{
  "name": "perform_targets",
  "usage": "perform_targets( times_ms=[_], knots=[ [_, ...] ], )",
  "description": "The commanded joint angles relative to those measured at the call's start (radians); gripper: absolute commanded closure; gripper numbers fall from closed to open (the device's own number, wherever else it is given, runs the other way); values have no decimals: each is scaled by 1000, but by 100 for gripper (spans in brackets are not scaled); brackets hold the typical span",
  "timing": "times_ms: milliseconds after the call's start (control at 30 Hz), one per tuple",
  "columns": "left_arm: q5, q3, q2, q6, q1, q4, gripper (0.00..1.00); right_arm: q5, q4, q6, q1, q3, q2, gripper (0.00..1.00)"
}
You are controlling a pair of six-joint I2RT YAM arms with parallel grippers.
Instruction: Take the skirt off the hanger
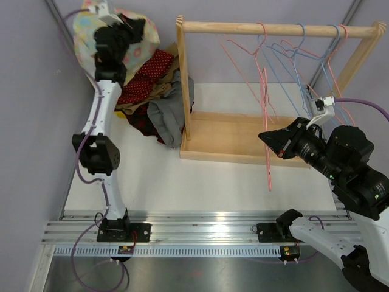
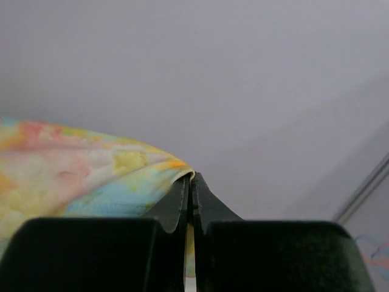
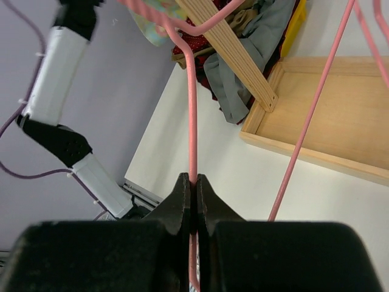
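Observation:
The skirt (image 1: 91,30) is pastel, with yellow, pink and blue blotches. It hangs from my left gripper (image 1: 121,27) at the far left, over the clothes pile. In the left wrist view my left gripper (image 2: 192,177) is shut on a fold of the skirt (image 2: 79,176). The pink hanger (image 1: 265,103) is bare and hangs from the wooden rail (image 1: 279,28). My right gripper (image 1: 265,135) is shut on its wire. In the right wrist view the gripper (image 3: 192,180) pinches the pink wire (image 3: 192,115).
A pile of clothes (image 1: 155,91), red, tan, grey and dark, lies at the back left beside the wooden rack's post (image 1: 183,79). The rack's base tray (image 1: 237,137) sits on the white table. Several blue and pink empty hangers (image 1: 310,61) hang at the rail's right end.

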Motion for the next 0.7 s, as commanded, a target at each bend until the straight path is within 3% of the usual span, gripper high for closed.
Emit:
perform_targets(
  times_ms=[0,100,133,167,200,233,267,333,467,600,667],
  knots=[
    [142,-236,73,-56,-87,119,100,29,26,-31,-3,-1,10,100],
    [110,-423,108,-64,-111,153,100,20,26,-29,-3,5,12,100],
    [90,-446,122,-78,-104,141,91,17,23,-26,-3,8,12,100],
    [87,-448,158,-90,-96,115,48,15,22,-25,-3,16,12,100],
    [99,-403,186,-119,-84,32,23,9,17,-22,-3,20,10,100],
    [117,-363,209,-130,-61,-24,8,4,9,-19,-3,27,10,100],
    [154,-324,232,-133,-52,-82,1,4,5,-17,-3,30,9,100],
    [159,-284,200,-112,-41,-178,1,6,2,-16,-3,30,0,100],
    [68,-313,-26,-30,-44,-205,1,4,5,-11,-3,45,4,100],
    [-22,-203,-227,35,-42,-412,1,-46,20,-8,-3,76,47,100],
    [-12,-215,-348,56,-42,-434,1,-74,25,-8,-3,106,65,100]
  ],
)
